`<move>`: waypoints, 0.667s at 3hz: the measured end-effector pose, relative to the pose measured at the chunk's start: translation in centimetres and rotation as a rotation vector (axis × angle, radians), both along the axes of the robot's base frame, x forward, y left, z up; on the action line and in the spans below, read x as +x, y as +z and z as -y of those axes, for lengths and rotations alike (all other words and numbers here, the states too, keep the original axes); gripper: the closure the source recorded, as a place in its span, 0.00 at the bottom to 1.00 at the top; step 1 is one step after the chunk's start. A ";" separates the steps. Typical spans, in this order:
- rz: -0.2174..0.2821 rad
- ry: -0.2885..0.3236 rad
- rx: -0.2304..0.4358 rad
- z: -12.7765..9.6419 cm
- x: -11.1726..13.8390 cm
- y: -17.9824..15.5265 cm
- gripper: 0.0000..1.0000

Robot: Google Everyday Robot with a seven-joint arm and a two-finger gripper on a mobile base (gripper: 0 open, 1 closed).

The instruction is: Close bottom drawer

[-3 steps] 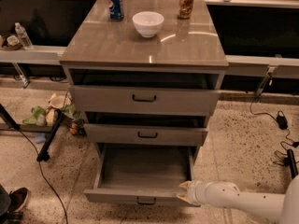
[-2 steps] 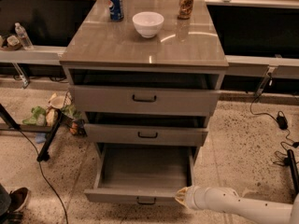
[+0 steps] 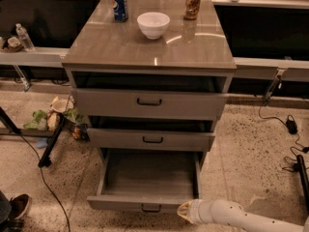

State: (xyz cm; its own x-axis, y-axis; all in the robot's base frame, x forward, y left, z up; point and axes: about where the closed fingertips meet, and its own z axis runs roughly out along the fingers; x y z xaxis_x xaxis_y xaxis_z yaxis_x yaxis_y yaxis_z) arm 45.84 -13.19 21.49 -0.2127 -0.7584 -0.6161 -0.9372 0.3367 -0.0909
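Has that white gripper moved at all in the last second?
Yes. The gripper has dropped lower in view and edged left. It now sits just below the right front corner of the bottom drawer.

Warm, dim indoor light, from overhead. Glare streaks on cabinet top (image 3: 120, 47), strongest right of white bowl (image 3: 153, 24). Black shadow in gaps above top drawer (image 3: 111, 103) and middle drawer (image 3: 116, 139). Interior of bottom drawer (image 3: 145, 178) shaded, darker toward far wall. Pale gripper (image 3: 186, 210) brightly lit, near right, beside bottom drawer's front right corner. Floor (image 3: 241, 153) darker at near left.
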 end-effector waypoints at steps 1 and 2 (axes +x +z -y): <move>0.034 -0.025 -0.002 0.4 1.4 -1.8 1.00; 0.069 -0.047 -0.031 1.0 3.4 -4.0 1.00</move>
